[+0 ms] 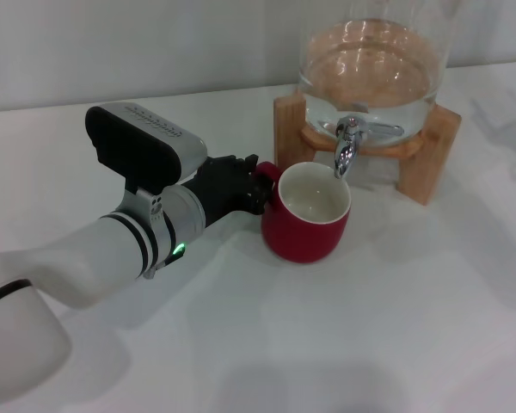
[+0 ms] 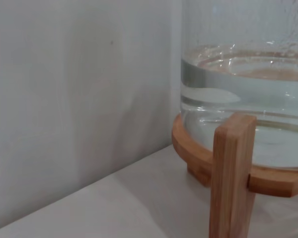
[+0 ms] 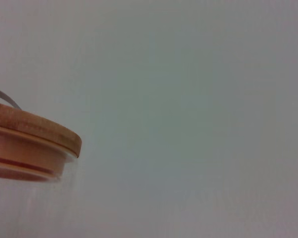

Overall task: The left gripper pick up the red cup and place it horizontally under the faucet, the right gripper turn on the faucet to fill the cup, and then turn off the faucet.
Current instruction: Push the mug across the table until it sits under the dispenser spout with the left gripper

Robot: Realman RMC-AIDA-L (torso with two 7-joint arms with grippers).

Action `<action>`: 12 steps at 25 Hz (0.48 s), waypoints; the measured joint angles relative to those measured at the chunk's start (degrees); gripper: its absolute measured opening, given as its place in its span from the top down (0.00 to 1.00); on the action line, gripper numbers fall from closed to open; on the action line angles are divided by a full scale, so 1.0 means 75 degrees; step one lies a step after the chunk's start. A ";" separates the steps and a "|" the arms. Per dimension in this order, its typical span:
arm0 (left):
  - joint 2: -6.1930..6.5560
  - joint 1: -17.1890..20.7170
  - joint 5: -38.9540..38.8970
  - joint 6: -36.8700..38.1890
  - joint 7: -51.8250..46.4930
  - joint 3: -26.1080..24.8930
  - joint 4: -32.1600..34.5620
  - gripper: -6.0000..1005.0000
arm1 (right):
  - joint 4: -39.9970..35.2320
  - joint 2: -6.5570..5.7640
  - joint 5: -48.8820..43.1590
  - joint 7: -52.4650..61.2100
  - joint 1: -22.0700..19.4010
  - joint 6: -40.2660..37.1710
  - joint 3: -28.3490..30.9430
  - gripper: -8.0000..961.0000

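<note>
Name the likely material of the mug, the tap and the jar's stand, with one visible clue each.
Red cup: probably glazed ceramic, with a glossy red outside and a white inside.
Faucet: seemingly chromed metal, shiny and mirror-like.
Stand: wood, light brown with visible grain and squared legs.

We see the red cup (image 1: 307,218) upright at mid-frame on the white worktop (image 1: 353,335), its white inside open beneath the faucet (image 1: 347,144). Our left hand (image 1: 245,191) reaches in from the lower left and touches the cup's handle. The glass jar (image 1: 370,69) on its wooden stand (image 1: 430,159) fills the upper right, holding water.
</note>
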 joint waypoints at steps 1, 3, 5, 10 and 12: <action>0.0000 0.0000 -0.0001 0.0016 0.0000 0.0006 0.0000 0.75 | 0.0000 -0.0003 0.0000 0.0000 0.0000 -0.0003 0.0000 0.30; 0.0000 0.0000 -0.0002 0.0035 0.0000 0.0024 0.0000 0.75 | 0.0000 -0.0009 0.0000 -0.0001 -0.0001 -0.0005 0.0000 0.30; 0.0000 0.0001 -0.0002 0.0044 0.0001 0.0041 -0.0015 0.75 | 0.0000 -0.0013 0.0000 -0.0002 -0.0001 -0.0013 0.0001 0.30; 0.0001 0.0037 0.0004 0.0047 0.0001 0.0044 -0.0053 0.74 | 0.0000 -0.0023 0.0000 -0.0004 0.0003 -0.0017 -0.0006 0.30; 0.0001 0.0044 0.0005 0.0047 0.0001 0.0054 -0.0058 0.74 | 0.0000 -0.0023 0.0000 -0.0005 0.0002 -0.0017 -0.0010 0.30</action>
